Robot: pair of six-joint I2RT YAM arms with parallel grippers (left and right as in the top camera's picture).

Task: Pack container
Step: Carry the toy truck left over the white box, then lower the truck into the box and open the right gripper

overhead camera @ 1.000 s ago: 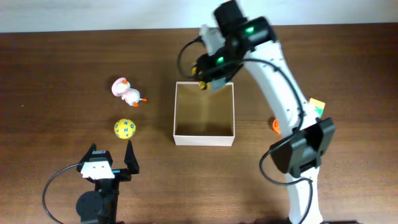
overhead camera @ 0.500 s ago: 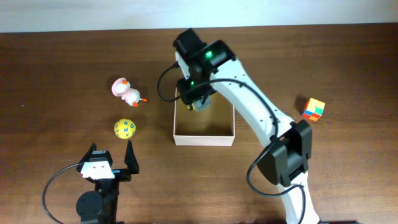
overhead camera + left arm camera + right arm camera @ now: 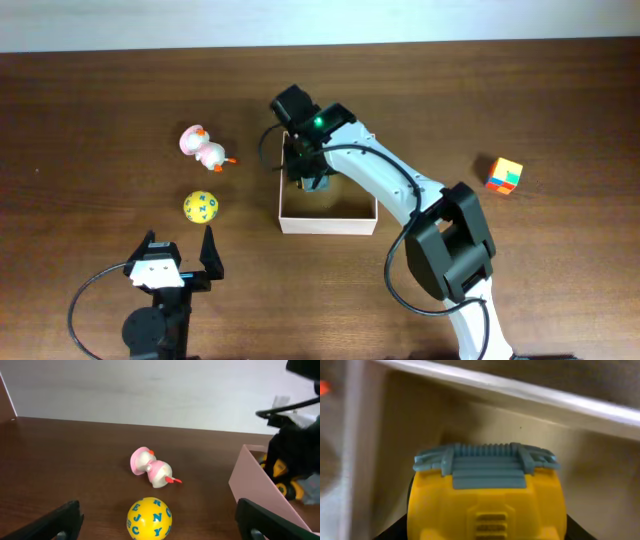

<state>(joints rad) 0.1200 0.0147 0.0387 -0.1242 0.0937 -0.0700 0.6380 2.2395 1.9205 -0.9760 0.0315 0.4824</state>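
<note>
Container (image 3: 330,225) lies on the table (image 3: 100,120) right under my right pincer (image 3: 309,172), which reaches down into the corner farthest from the arm's base. The table is dark brown wood with a fine grain, and a plain pale wall (image 3: 150,385) stands behind its far edge. The box is square and shallow, with thin white walls and a matte tan cardboard floor.

The right pincer grips a yellow toy vehicle (image 3: 485,502) of smooth moulded plastic with a ribbed grey-blue grille, held just above the cardboard. My left pincer (image 3: 180,246) gapes wide with nothing between its black fingers. Just ahead of it sits a glossy yellow ball (image 3: 149,517) printed with blue letters. Farther ahead a pink and white duck toy (image 3: 152,469) lies on its side. A multicoloured cube (image 3: 505,175) rests well off beyond the box, away from both pincers.
</note>
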